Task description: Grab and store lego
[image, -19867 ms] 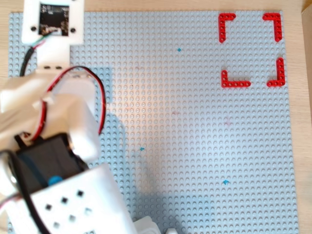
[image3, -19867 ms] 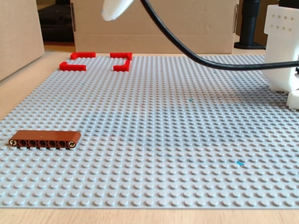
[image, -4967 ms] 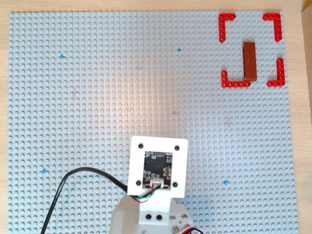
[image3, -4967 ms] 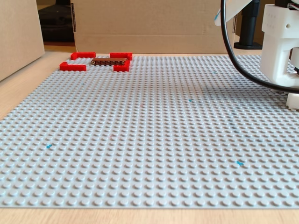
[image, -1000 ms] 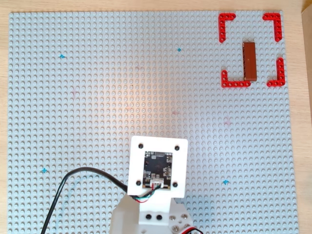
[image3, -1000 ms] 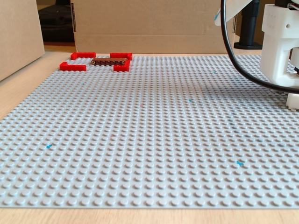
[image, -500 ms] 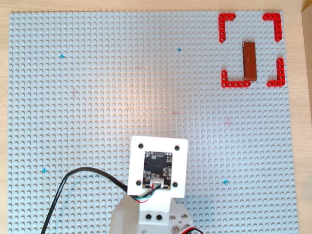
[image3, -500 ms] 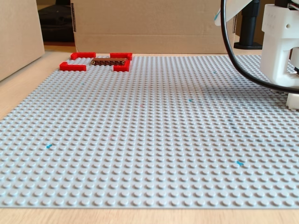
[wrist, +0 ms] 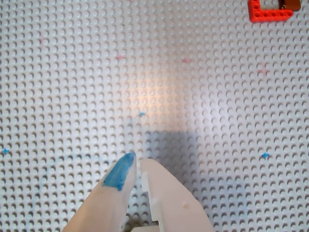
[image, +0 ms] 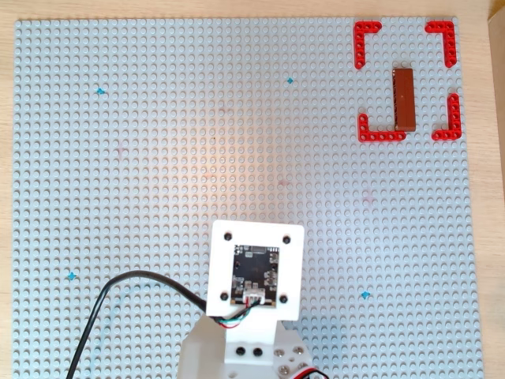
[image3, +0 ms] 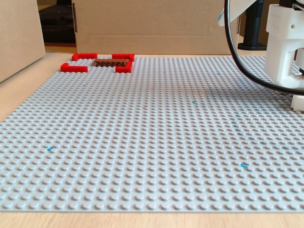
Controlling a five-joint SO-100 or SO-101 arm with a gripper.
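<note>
The reddish-brown lego brick [image: 403, 99] lies lengthwise on the grey baseplate [image: 158, 158], inside the red corner brackets [image: 368, 33] at the far right in the overhead view. It also shows in the fixed view [image3: 111, 62] at the far left, and its end peeks in at the top right of the wrist view [wrist: 292, 4]. My gripper [wrist: 137, 160] is shut and empty, with a blue-marked fingertip [wrist: 119, 173] against the white one. It hangs over bare baseplate, far from the brick. In the overhead view the wrist camera plate [image: 256, 268] hides it.
Cardboard boxes [image3: 152, 23] stand behind the baseplate and at its left in the fixed view. A black cable [image: 102, 304] trails from the arm. Small blue marks [image: 100, 91] dot the baseplate. The arm's white body [image3: 285, 42] stands at the right.
</note>
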